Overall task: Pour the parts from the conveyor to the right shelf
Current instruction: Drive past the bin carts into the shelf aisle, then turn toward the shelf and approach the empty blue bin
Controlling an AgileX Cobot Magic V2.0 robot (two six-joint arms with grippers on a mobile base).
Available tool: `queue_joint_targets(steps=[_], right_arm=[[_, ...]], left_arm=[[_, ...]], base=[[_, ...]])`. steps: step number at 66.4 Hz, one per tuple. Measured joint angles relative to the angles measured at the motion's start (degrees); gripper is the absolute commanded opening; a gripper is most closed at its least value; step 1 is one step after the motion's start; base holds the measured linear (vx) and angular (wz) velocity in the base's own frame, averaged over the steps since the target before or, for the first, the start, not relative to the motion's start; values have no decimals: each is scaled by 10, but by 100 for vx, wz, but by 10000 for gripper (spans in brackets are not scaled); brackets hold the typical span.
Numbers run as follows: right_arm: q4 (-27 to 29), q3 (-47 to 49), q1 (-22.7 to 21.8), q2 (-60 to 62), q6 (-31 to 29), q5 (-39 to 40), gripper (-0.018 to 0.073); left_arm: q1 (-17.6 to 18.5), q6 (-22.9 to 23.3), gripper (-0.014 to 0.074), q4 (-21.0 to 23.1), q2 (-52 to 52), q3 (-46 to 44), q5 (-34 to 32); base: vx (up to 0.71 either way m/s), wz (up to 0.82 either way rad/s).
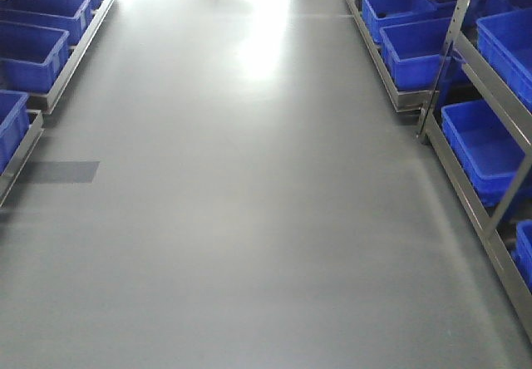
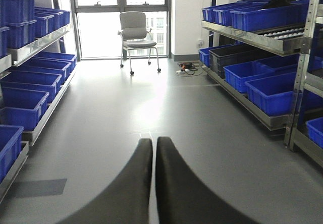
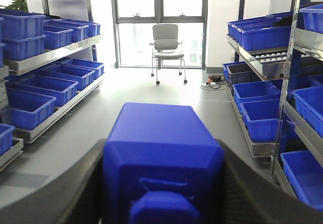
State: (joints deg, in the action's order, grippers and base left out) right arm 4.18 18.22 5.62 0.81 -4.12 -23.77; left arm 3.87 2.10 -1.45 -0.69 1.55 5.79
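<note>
**Right pincer grips the block; left pincer closed on nothing**

In the right wrist view, the right pincer is spread about as wide as the blue block. Its dark fingers press against the block's two sides. The block sits squarely between them and fills the gap, with its square stud on the face turned back toward the camera.

The left pincer is closed. Its two fingertips meet along a thin seam with nothing between them, and it hangs above the bare grey floor.

The right shelf stands ahead and to the right of the gripped block, well apart from it. A rail of white rollers is visible there, with blue bins on the tier below.
</note>
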Motion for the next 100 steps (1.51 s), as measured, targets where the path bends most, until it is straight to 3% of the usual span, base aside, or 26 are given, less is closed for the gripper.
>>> queue_joint_targets(steps=[70,100], right_arm=[[0,0,0,0,0,0,-5],[0,0,0,0,0,0,-5]], left_arm=[[0,0,-6,0,0,0,0],[0,0,-6,0,0,0,0]], base=[[64,6],[47,48]])
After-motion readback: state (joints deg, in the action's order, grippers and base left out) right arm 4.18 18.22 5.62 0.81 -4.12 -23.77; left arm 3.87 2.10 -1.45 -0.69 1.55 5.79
